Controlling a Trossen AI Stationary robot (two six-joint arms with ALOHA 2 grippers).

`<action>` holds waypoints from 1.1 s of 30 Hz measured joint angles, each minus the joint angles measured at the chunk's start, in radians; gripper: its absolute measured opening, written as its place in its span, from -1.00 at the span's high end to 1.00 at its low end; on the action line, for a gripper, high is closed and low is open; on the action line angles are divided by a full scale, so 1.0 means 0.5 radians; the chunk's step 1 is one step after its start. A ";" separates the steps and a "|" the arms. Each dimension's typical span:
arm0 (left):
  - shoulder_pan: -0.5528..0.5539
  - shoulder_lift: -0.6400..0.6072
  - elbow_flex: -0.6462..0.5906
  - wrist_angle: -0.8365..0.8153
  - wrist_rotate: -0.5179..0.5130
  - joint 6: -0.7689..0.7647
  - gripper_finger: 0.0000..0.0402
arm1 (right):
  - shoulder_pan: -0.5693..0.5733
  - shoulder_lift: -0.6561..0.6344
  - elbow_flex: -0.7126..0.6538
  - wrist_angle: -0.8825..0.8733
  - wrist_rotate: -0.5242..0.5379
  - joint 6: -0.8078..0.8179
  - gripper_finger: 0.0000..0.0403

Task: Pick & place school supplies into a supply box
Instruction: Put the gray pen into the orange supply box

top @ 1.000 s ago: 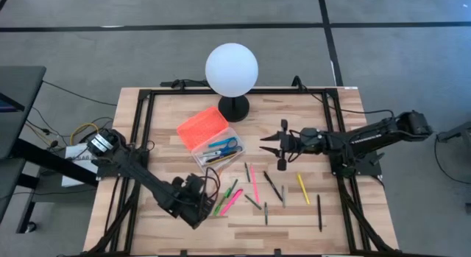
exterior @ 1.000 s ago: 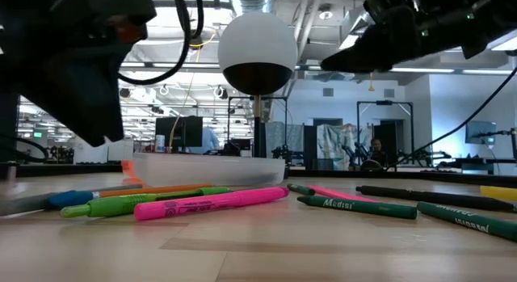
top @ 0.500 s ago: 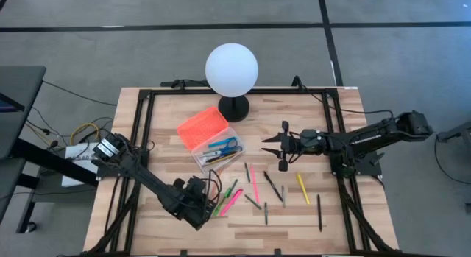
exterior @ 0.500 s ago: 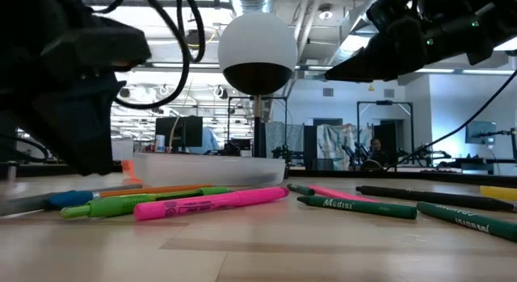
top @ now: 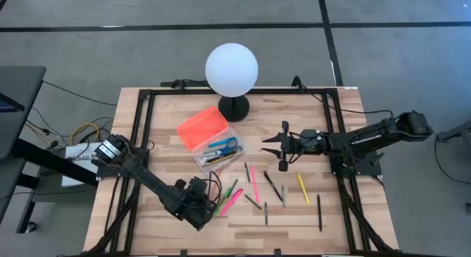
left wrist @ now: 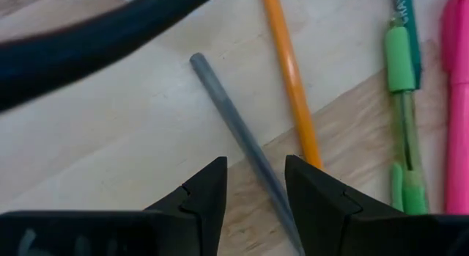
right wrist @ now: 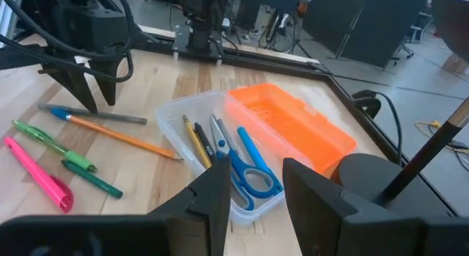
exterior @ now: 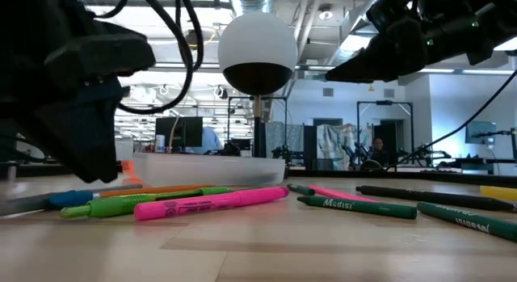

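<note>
I see my left gripper (left wrist: 255, 184) low over a grey pen (left wrist: 245, 142), jaws apart and seemingly straddling it, while my right gripper (top: 271, 149) waits open near the box (top: 212, 138).

I see a table (top: 169, 117) of pale wood planks, smooth and matt, with visible grain. Its frame (top: 144, 124) reads as matt black metal. The box (right wrist: 179, 113) is clear glossy plastic; its lid (right wrist: 289, 128) is translucent orange plastic, ribbed. The lamp (top: 231, 68) has a smooth matt white globe on a black base. The highlighter (exterior: 210, 203) is pink plastic with a slight sheen. My left fingers (left wrist: 201, 201) look matt black plastic.
</note>
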 joint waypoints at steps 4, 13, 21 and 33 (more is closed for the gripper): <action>0.000 0.010 0.000 0.006 0.014 0.013 0.34 | 0.000 0.000 0.000 -0.007 0.000 0.001 0.41; 0.019 0.011 0.000 -0.019 0.101 -0.017 0.34 | 0.000 0.001 -0.001 -0.035 0.001 0.001 0.41; 0.051 0.051 -0.009 0.016 0.192 -0.041 0.34 | 0.000 0.001 -0.001 -0.059 0.001 0.001 0.41; 0.062 0.053 -0.005 -0.102 0.448 -0.038 0.34 | 0.000 0.002 0.000 -0.095 0.000 0.008 0.41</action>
